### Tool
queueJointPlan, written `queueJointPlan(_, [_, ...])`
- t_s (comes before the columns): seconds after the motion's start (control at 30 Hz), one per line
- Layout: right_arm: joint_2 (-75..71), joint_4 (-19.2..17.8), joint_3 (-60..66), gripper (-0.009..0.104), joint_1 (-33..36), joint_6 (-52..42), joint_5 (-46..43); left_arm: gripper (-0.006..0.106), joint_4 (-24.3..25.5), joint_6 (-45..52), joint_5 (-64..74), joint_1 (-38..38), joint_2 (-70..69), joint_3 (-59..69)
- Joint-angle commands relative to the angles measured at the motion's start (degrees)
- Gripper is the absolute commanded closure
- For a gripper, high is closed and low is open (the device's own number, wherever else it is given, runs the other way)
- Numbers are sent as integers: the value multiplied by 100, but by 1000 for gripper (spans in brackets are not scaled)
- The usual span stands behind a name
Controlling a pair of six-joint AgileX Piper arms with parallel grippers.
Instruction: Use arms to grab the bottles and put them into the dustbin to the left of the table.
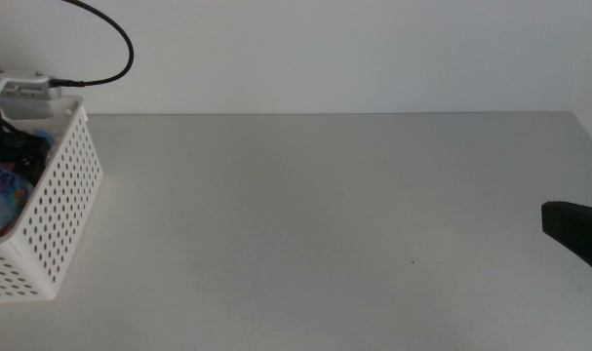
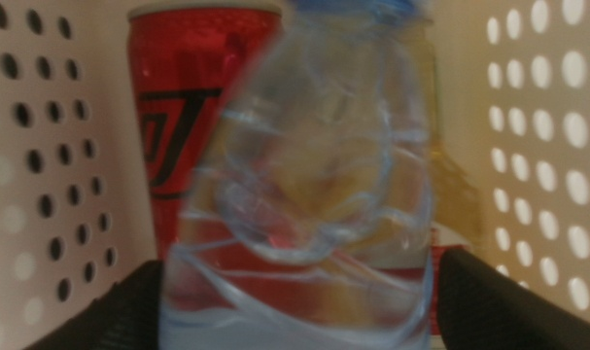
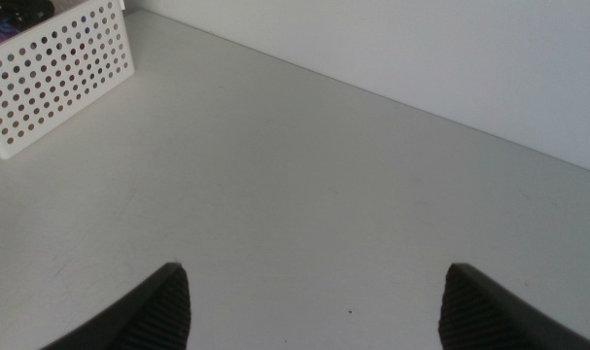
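1. White perforated plastic walls fill both sides of the left wrist view: the left gripper [image 2: 295,311] is down inside the dustbin [image 1: 66,185], which sits at the left edge of the table [image 1: 325,224].
2. Its two dark jaws stand on either side of the clear water bottle [image 2: 304,194] and are opening wider than it, so it appears to be letting the bottle go.
3. Right behind the water bottle, inside the same basket, stands the red soda can [image 2: 192,107], and a yellow tea bottle [image 2: 450,165] shows through and beside the clear plastic. Both look already delivered.
4. In the middle view the left arm [image 1: 8,136] reaches over the dustbin rim, and a patch of blue label is visible inside the basket.
5. No bottle is seen on the tabletop in either the middle view or the right wrist view.
6. The right gripper [image 3: 314,306] waits at the right side of the table, well apart from the dustbin, with its jaws spread wide and nothing between them.
7. My judgement: the task is nearly finished. What seems left is for the left gripper to finish releasing the water bottle into the dustbin and draw clear of it.
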Motion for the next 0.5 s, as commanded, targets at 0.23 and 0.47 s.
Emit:
queueJointPlan(0.23, [5, -122, -165, 30, -17, -54, -381, 7, -283, -266, 121, 1, -541, -198])
queueJointPlan(0.47, [5, -122, -165, 30, -17, -54, -381, 7, -404, -545, 463, -5, -1102, -198])
